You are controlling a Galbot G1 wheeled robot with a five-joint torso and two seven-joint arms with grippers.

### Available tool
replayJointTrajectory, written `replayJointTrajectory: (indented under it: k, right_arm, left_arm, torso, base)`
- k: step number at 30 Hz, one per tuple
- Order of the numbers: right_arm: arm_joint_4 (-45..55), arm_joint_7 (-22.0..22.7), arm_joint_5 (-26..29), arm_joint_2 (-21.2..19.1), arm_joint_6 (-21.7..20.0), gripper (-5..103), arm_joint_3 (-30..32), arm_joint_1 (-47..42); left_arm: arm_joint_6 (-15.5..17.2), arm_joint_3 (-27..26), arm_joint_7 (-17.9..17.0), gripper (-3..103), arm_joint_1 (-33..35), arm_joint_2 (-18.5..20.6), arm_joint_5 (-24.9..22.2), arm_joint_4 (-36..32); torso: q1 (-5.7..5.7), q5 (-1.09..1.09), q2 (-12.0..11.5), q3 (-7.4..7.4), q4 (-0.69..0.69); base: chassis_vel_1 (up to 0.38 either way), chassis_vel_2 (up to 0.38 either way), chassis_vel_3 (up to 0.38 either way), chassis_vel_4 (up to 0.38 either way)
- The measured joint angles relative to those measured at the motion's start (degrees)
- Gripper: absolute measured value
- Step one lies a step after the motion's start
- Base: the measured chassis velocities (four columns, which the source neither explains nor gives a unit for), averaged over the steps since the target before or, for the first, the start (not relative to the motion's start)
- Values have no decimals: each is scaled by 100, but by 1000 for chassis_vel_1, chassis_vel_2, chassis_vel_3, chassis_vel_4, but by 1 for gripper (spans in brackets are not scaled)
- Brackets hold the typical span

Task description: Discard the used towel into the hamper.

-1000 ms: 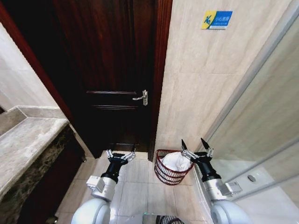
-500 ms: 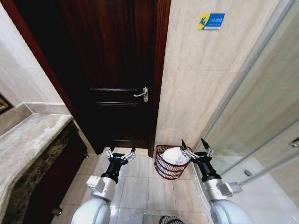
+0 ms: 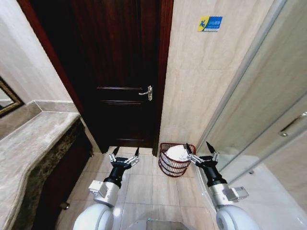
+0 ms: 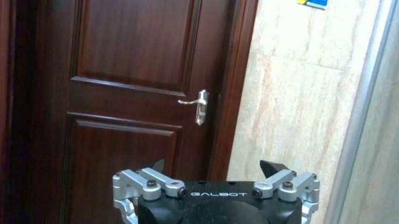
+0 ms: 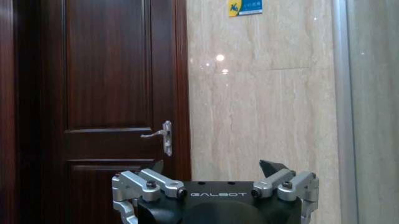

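The hamper [image 3: 171, 165], a small round reddish-brown wire basket, stands on the tiled floor by the wall beside the door frame. A white towel [image 3: 178, 152] lies bunched inside it. My left gripper [image 3: 125, 151] is held low in front of me, to the left of the hamper, open and empty. My right gripper [image 3: 198, 146] hangs just right of the hamper's rim, also open with nothing in it. In the left wrist view the left gripper [image 4: 215, 166] faces the door; in the right wrist view the right gripper [image 5: 215, 165] faces the door and the tiled wall.
A dark wooden door [image 3: 120, 72] with a silver handle [image 3: 148, 92] is shut straight ahead. A marble counter [image 3: 33, 143] runs along the left, with a mirror frame [image 3: 9, 98] above it. A glass shower partition [image 3: 268, 110] closes the right side.
The whole head view has shifted: more of the counter and the mirror frame show, and the hamper sits higher and smaller. Both arms keep the same pose with open fingers.
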Motion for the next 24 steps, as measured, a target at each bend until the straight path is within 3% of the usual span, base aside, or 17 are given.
replayJointTrajectory:
  k: [24]
  right_arm:
    - [0, 0, 0, 0, 0, 100, 0, 0]
  left_arm:
    - [0, 0, 0, 100, 0, 0, 0, 0]
  torso:
    - [0, 3, 0, 0, 0]
  base:
    - [145, -140, -147, 138]
